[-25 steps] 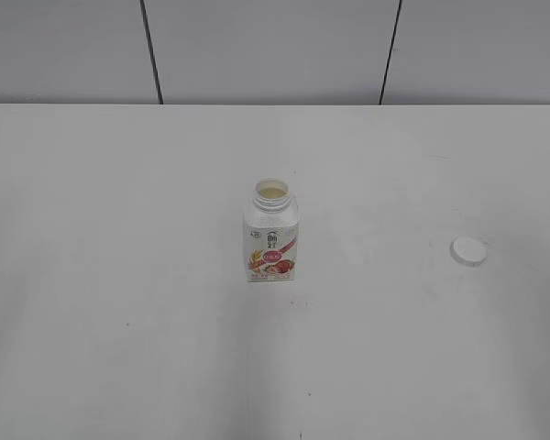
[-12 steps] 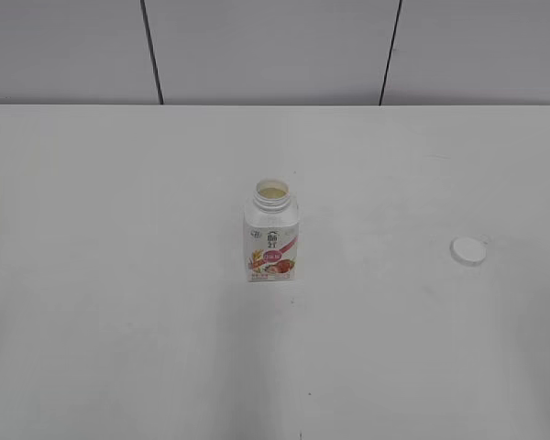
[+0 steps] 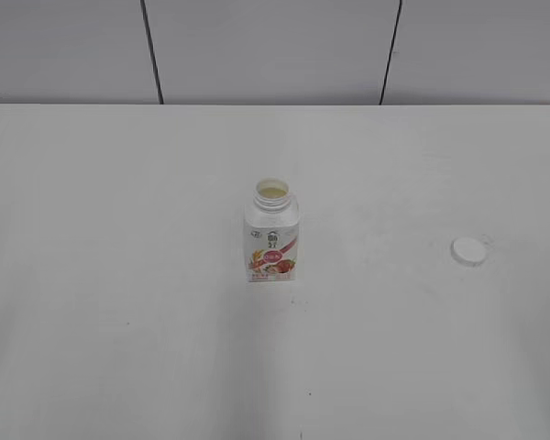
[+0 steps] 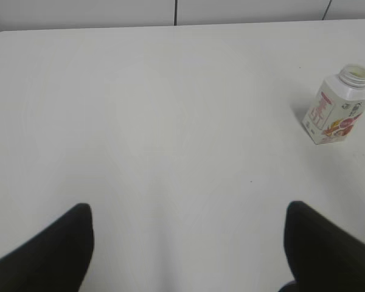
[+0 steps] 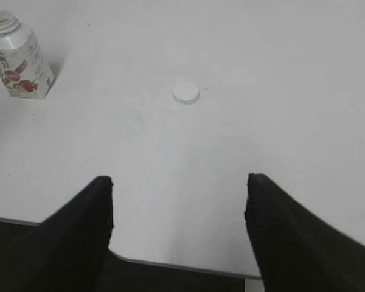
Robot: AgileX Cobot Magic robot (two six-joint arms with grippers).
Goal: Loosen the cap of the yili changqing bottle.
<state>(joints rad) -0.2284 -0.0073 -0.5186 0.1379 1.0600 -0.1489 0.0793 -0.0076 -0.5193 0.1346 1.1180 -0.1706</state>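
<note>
The yili changqing bottle stands upright at the middle of the white table, its neck open and pale liquid showing inside. It also shows in the left wrist view and the right wrist view. The cap lies flat on the table well to the bottle's right, and shows in the right wrist view. My left gripper is open and empty, far from the bottle. My right gripper is open and empty near the table's front edge. Neither gripper shows in the exterior view.
The white table runs back to a grey panelled wall. The table's front edge lies just under my right gripper.
</note>
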